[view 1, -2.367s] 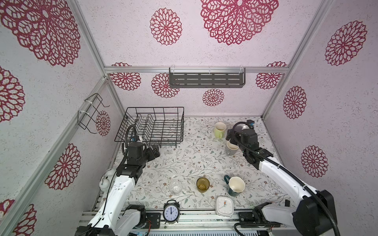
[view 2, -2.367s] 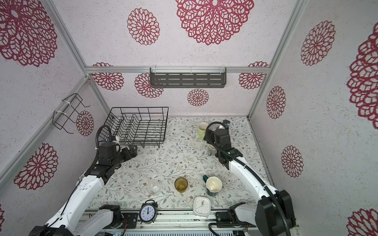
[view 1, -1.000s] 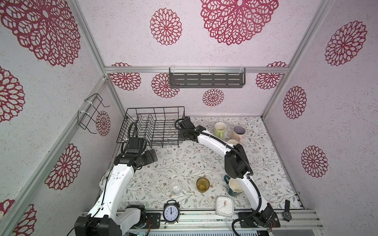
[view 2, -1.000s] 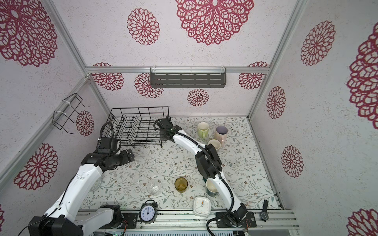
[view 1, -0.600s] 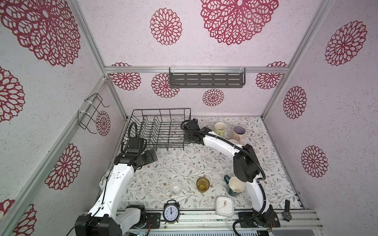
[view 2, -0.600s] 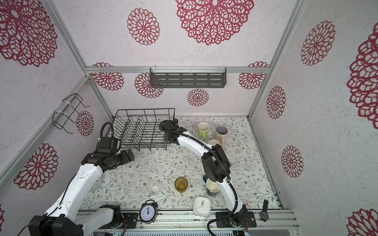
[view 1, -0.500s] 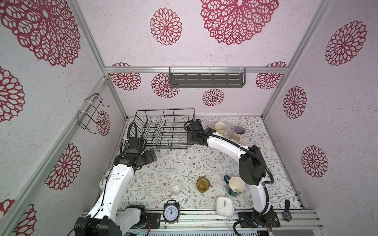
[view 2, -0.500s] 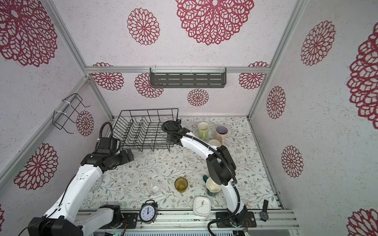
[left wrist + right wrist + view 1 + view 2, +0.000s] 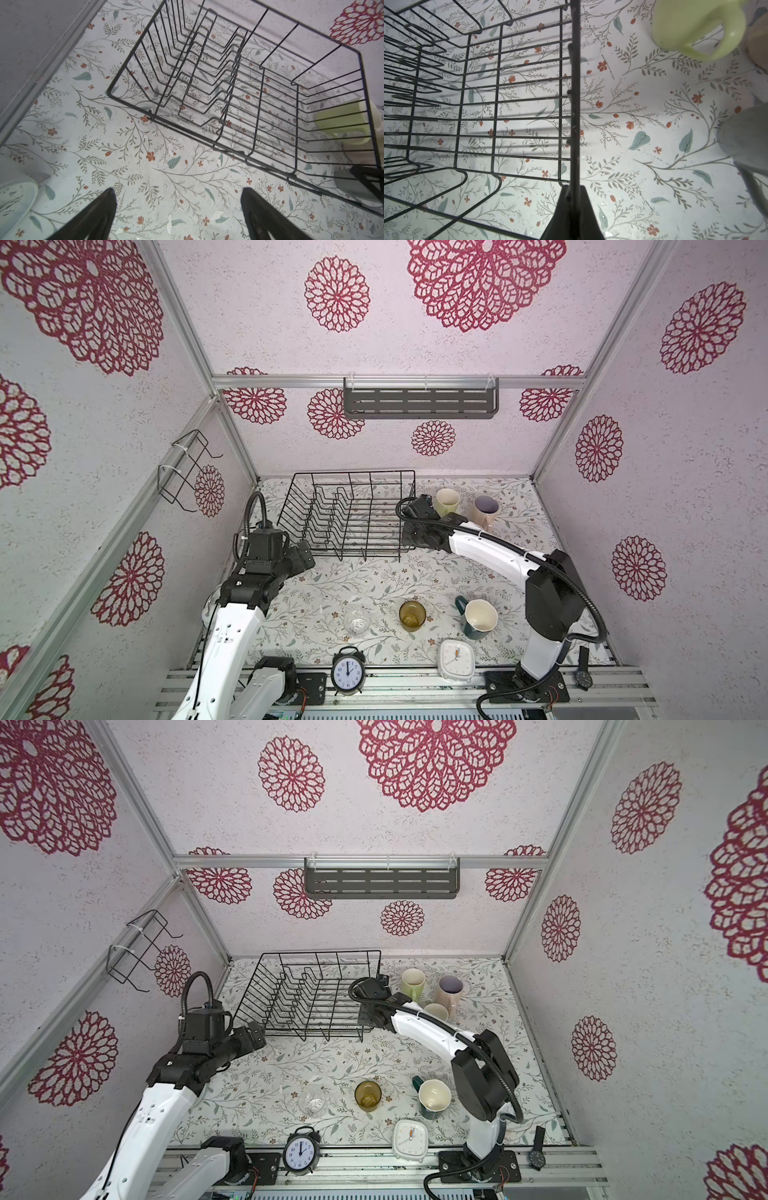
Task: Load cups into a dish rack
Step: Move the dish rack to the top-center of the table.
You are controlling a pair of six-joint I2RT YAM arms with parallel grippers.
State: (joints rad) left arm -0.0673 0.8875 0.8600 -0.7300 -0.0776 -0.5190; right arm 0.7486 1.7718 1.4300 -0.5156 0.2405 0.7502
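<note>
- Between the shut jaws of the right gripper (image 9: 572, 197) sits the top rim wire of the dish rack (image 9: 575, 104), pinched at its short end wall
- From that pinch the rack's long axis runs straight away toward the left gripper (image 9: 305, 558); the rack stands open side up, and its zigzag dividers fill the half farther from the right jaws
- The left jaws are spread wide around nothing; bare flowered table (image 9: 145, 166) lies between them, and the rack's near long side is ahead of their tips, apart from them
- Only the right wrist view shows the pinch; in both top views the gripper's own body covers it
- All the cups stand on the table outside the rack
- A yellow-green mug (image 9: 695, 22) is just beyond the right jaws, past the end wall, its handle turned toward them; a pink mug (image 9: 485, 510) stands beside it, farther off
- A grey mug (image 9: 436, 1011) sits close beside the right jaws, outside the rack
- Only the top views show a clear glass (image 9: 357, 620), an amber tumbler (image 9: 412, 615) and a teal mug (image 9: 478, 618), in a row well behind both jaws, with a black alarm clock (image 9: 348, 670) and a white alarm clock (image 9: 456, 657) behind them
</note>
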